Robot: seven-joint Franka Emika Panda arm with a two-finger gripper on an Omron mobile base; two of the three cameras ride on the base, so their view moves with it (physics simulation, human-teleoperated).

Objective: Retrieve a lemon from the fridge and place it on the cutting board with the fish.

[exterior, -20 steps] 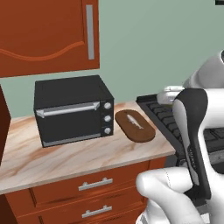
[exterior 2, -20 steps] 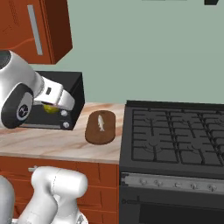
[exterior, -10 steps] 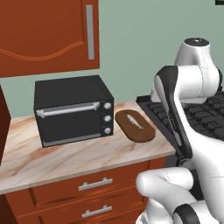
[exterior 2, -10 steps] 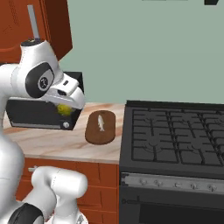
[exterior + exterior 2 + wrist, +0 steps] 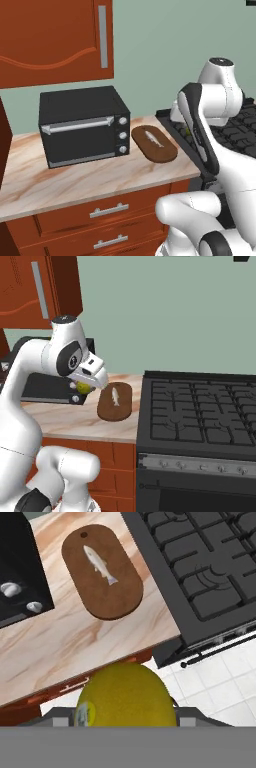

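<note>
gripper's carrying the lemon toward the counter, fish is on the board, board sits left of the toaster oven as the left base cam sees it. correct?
One slip: in the left base view the cutting board sits right of the toaster oven, between it and the stove. The rest holds: the fish lies on the board, and the gripper holds the lemon.

Even, bright, flat rendered light fills every frame, with no glare and no blur. Soft faint shadows sit under the toaster oven point(image 5: 82, 126) at left centre. Edges look sharp and undistorted, textures slightly coarse.
</note>
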